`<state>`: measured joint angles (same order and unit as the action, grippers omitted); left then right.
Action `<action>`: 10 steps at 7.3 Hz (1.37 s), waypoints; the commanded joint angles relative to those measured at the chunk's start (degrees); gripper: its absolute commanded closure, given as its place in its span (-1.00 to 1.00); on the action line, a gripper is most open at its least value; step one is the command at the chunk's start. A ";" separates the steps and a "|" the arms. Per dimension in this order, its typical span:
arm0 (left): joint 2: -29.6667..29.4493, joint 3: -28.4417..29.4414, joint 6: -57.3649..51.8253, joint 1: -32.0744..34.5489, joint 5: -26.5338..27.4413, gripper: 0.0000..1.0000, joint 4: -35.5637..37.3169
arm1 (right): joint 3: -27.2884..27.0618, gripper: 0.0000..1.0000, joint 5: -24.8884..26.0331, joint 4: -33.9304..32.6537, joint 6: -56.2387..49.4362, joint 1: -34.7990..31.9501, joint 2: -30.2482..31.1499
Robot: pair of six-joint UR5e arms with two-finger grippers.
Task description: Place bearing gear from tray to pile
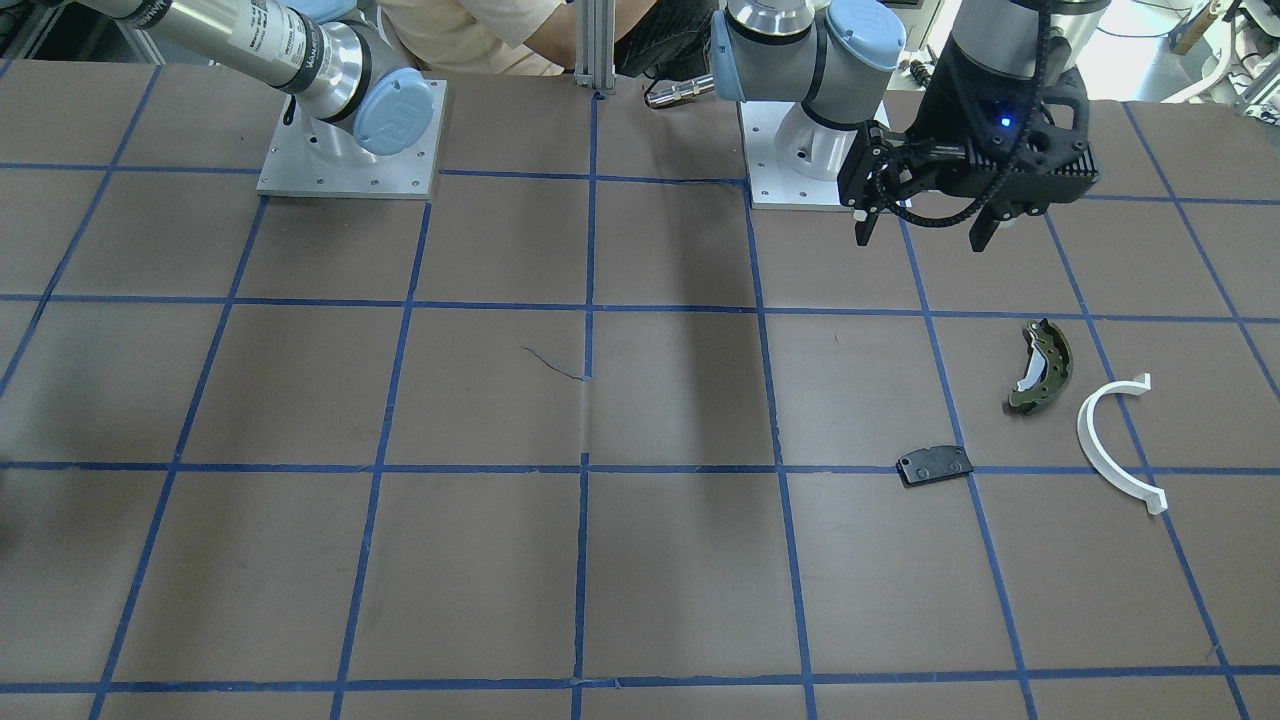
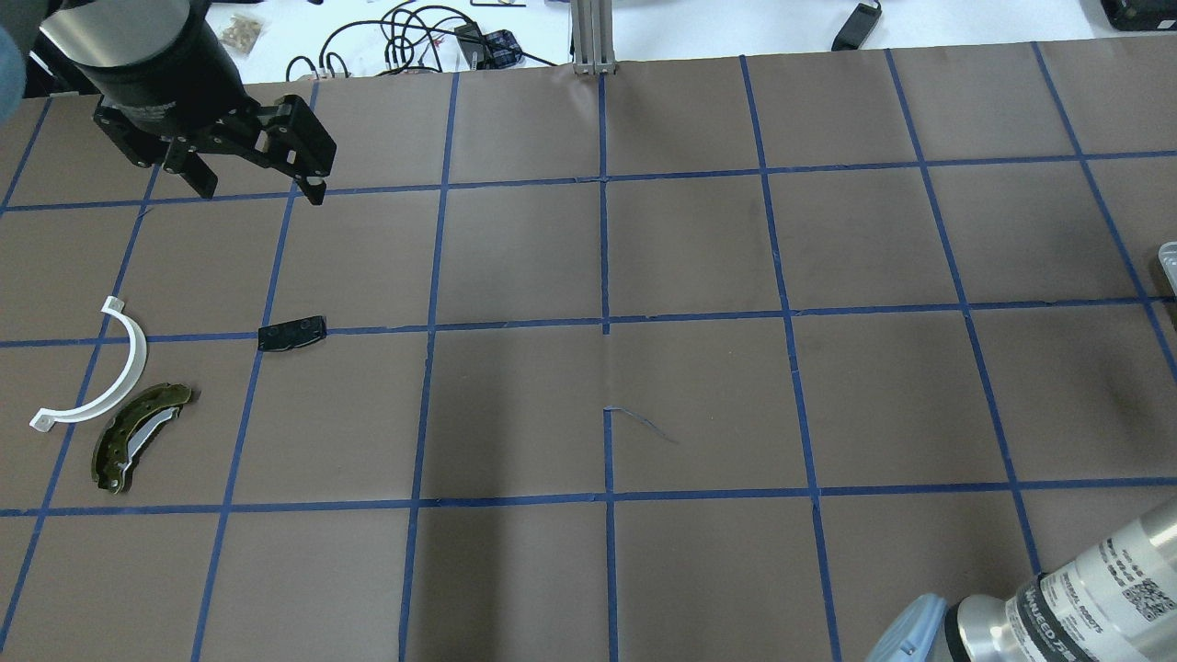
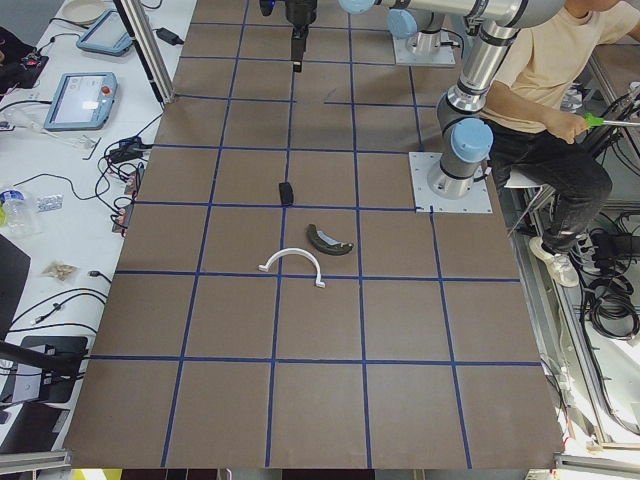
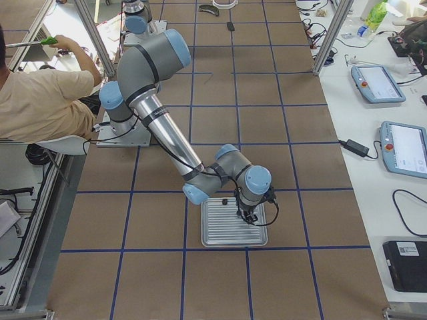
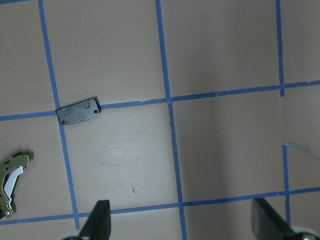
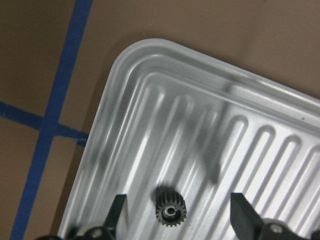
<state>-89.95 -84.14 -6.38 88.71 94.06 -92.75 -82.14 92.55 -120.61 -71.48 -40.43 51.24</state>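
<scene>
A small black bearing gear (image 6: 170,213) lies on the ribbed metal tray (image 6: 200,125), near its corner. My right gripper (image 6: 179,211) is open, low over the tray, with a finger on each side of the gear. The exterior right view shows this gripper (image 4: 247,217) over the tray (image 4: 215,233). The pile lies at the table's other end: a black plate (image 2: 291,333), an olive brake shoe (image 2: 138,437) and a white half-ring (image 2: 101,372). My left gripper (image 2: 260,195) is open and empty, held high beyond the plate (image 5: 78,111).
Both arm bases (image 1: 350,160) stand on metal plates at the robot's table edge. A seated person (image 4: 47,100) is beside the right base. Cables (image 2: 414,37) lie past the far table edge. Blue tape lines mark a grid on the brown table (image 2: 699,405).
</scene>
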 commanded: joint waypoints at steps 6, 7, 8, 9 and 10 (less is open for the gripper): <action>-0.49 -0.85 6.81 0.67 -1.42 -1.00 0.11 | -0.03 0.42 -0.09 -0.07 0.20 -0.18 -0.88; -0.58 -0.33 6.82 0.58 -1.25 -1.00 0.29 | -0.03 0.66 0.09 0.02 0.20 -0.18 -0.71; -0.67 0.02 6.65 0.50 -1.07 -1.00 0.12 | 0.05 1.00 0.87 0.20 0.29 -0.35 -0.44; -0.75 -0.06 6.65 0.50 -0.81 -1.00 0.11 | 0.14 1.00 1.05 0.63 0.29 -0.35 -0.18; -0.76 -0.24 6.65 0.50 -0.81 -1.00 0.11 | 0.23 1.00 0.97 0.72 0.29 -0.53 1.04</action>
<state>-90.65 -84.29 0.25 89.23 93.14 -92.62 -82.02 93.42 -120.12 -71.20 -40.81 51.26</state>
